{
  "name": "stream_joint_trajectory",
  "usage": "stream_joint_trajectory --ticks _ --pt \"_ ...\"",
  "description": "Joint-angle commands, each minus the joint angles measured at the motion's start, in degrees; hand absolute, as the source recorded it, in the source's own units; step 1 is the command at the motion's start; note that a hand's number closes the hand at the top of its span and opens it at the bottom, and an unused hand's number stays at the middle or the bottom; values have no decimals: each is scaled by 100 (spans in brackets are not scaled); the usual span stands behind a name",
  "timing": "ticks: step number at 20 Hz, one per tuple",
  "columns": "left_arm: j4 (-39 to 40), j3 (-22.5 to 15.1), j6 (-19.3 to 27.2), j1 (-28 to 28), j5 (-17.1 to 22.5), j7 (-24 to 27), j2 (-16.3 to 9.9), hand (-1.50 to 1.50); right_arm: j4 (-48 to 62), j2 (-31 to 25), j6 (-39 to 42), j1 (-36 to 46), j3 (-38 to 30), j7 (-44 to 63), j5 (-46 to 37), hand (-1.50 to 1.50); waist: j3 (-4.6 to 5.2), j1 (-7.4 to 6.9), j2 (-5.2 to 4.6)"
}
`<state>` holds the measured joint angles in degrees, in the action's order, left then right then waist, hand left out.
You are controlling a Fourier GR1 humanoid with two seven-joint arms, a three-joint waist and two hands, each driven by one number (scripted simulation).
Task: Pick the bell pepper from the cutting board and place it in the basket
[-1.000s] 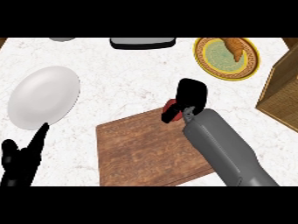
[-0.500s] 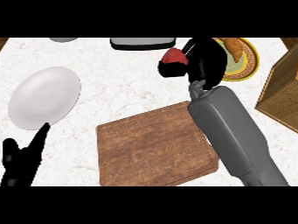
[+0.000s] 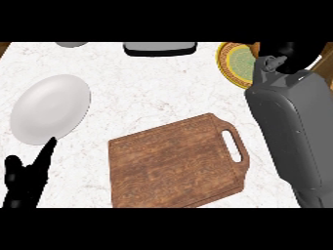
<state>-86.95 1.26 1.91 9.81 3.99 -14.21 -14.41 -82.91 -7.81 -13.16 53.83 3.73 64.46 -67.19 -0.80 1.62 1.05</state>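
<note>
A round plate with a yellow patterned rim and a green centre sits at the far right of the marble counter, and the right hand hangs over its right side. Only the dark back of that hand shows at the end of the grey right forearm, so I cannot tell how its fingers stand. The bell pepper is not visible anywhere (the hand and forearm cover much of the basket), so I cannot tell where it is. What shows of the basket's inside holds nothing I can make out.

The wooden cutting board lies near the middle with its handle slot toward the right; its top is bare. A white plate lies at the left, with nothing on it. The left hand rests at the lower left, fingers straight and relaxed, one fingertip just at the plate's near edge. A dark tray-like object and a grey round object sit at the far edge, their contents not discernible.
</note>
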Motion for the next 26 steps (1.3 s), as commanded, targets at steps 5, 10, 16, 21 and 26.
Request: stream_joint_trajectory --ticks 5,10,16,21,26 --pt "392 -334 61 34 -113 -190 419 0 -407 -600 866 558 -1045 740 -148 150 85 -62 -79" --pt "555 -139 -201 -30 32 -28 259 0 -316 -1189 1304 634 -1745 368 189 150 86 -83 -91" --pt "382 -266 -62 183 -186 -35 380 0 -131 -1609 1446 170 -2216 -174 460 150 80 -135 -104" --pt "591 -214 -46 -3 -198 106 495 0 -214 -1840 1488 -238 -2481 -641 793 150 81 -116 -104" --pt "427 -157 -258 24 -112 -88 347 0 321 -1843 697 -595 -2938 -1219 1091 150 75 -176 -125"
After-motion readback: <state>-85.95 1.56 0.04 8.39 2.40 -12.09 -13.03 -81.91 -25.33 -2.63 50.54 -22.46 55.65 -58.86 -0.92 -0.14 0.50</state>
